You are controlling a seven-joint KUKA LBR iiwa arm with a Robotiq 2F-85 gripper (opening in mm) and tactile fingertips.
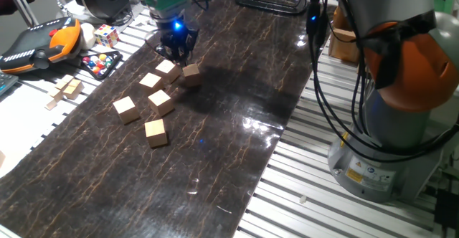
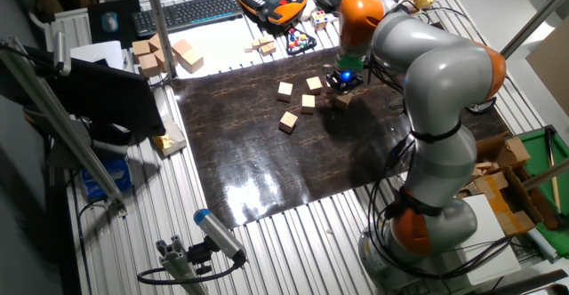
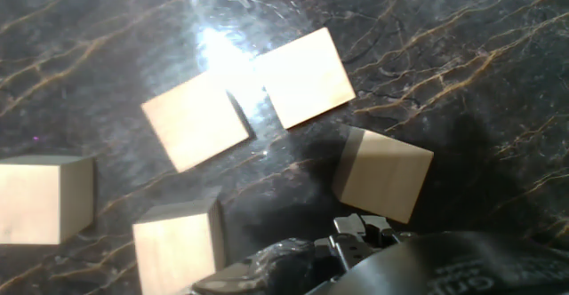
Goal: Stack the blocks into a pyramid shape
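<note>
Surface: dark marbled mat (image 1: pixel 215 130).
Blocks (image 1: pixel 161 102): six, loose, unstacked; nearest pair slightly apart.
Gripper (image 1: pixel 176 50): hovering at cluster's 1 o'clock; grip state unreadable.

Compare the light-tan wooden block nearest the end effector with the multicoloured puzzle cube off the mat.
The light-tan wooden block is plain, one colour; the multicoloured puzzle cube has gridded coloured faces. The block sits on the dark marbled mat beside the end effector; the puzzle cube sits off it, among clutter. Both are small cubes.
</note>
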